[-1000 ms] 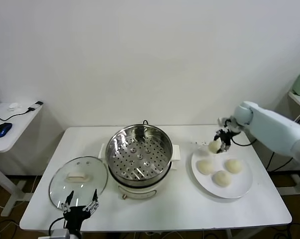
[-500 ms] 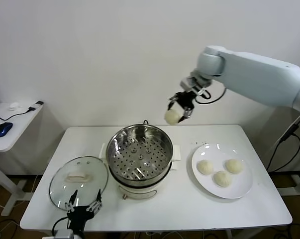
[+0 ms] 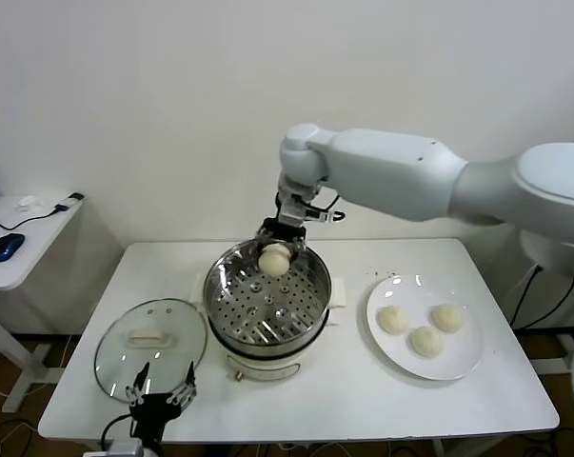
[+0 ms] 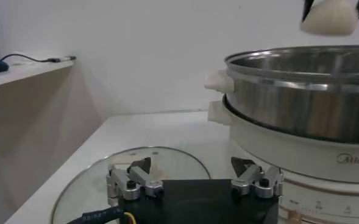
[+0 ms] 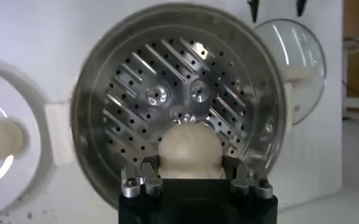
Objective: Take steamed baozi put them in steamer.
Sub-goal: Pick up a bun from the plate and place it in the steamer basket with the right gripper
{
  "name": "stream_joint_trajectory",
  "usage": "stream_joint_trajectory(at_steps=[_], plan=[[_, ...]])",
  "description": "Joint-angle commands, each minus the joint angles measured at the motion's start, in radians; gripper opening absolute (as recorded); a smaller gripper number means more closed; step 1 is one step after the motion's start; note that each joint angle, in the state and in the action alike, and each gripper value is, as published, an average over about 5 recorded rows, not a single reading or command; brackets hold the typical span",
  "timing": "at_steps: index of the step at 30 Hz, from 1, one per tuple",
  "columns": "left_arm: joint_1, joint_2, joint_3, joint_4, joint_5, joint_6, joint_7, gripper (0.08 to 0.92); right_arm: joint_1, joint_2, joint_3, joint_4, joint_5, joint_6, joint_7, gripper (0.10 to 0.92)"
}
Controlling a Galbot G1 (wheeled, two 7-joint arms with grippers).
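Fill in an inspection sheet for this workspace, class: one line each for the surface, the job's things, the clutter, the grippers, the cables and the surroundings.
Surface: white rectangular table, bare along its front edge.
Job's things: round shiny steel steamer on a cream base, its perforated tray empty; one cream-white dough bun held above the steamer; three more buns on the flat white plate.
Clutter: round glass lid with white handle, lying flat left of the steamer.
Grippers: right gripper shut on the bun over the steamer; left gripper open, low at the table's front by the lid.
Cables: dark cable on the side desk.
Surroundings: white wall; side desk with blue mouse.
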Motion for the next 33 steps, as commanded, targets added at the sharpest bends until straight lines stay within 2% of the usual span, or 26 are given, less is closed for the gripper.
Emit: stream_joint_trajectory(at_steps=[1,17,21,25,29,33], plan=[[0.000,0.000,0.002,0.001,0.002,-0.001,-0.001,0.823,-0.134,0.081,0.060,-0.165,-0.186,0.114,0.042,0.679],[-0.004,0.001,0.005,0.008,0.003,-0.006,-0.003,0.823,-0.192,0.107,0.092,-0.284,-0.188,0.090,0.083,0.680],[-0.005,0.002,0.004,0.008,0.001,-0.006,-0.003,0.823,-0.176,0.111,0.085,-0.285,-0.145,0.092,0.078,0.742],[-0.006,0.004,0.001,0.007,0.000,-0.007,-0.004,0.823,-0.127,0.093,0.038,-0.249,-0.009,0.087,0.029,0.812],[-0.002,0.005,0.001,0.000,0.000,-0.007,-0.003,0.823,-0.020,0.040,-0.026,-0.166,0.165,0.058,-0.022,0.822],[0.003,0.004,0.001,-0.008,0.001,-0.006,-0.003,0.823,0.143,-0.049,-0.116,-0.063,0.407,-0.018,-0.065,0.823]])
